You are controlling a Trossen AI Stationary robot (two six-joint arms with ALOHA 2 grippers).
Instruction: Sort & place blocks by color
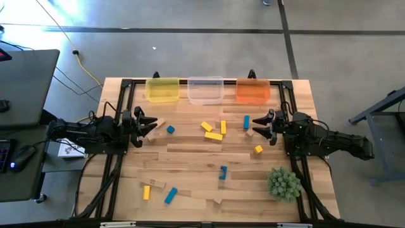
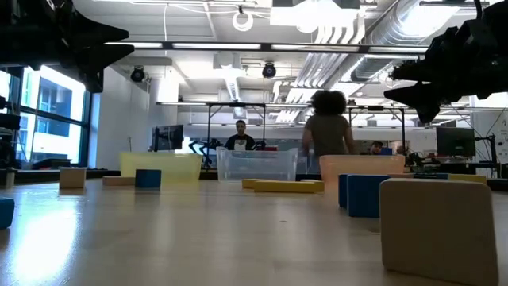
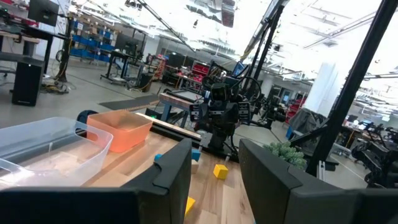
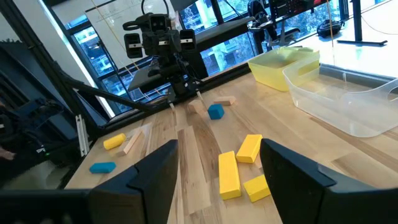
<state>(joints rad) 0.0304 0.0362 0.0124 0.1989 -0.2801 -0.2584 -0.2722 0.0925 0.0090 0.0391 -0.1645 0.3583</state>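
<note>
Small blue, yellow and tan blocks lie scattered flat on the wooden table. A cluster of yellow bars (image 1: 214, 131) sits mid-table, with a blue cube (image 1: 171, 129) and a tan block (image 1: 156, 126) near my left gripper (image 1: 147, 125). A blue bar (image 1: 246, 121) and a tan block (image 1: 250, 132) lie by my right gripper (image 1: 259, 123). Both grippers hover open above the table, facing each other. In the left wrist view a yellow cube (image 3: 220, 171) shows between the open fingers. In the right wrist view the yellow bars (image 4: 229, 175) show the same way.
Along the far edge stand a yellow bin (image 1: 162, 89), a clear bin (image 1: 205, 90) and an orange bin (image 1: 253, 90). A spiky green plant ball (image 1: 283, 182) sits near the right front corner. More blocks (image 1: 171, 196) lie near the front edge. People show in the room beyond.
</note>
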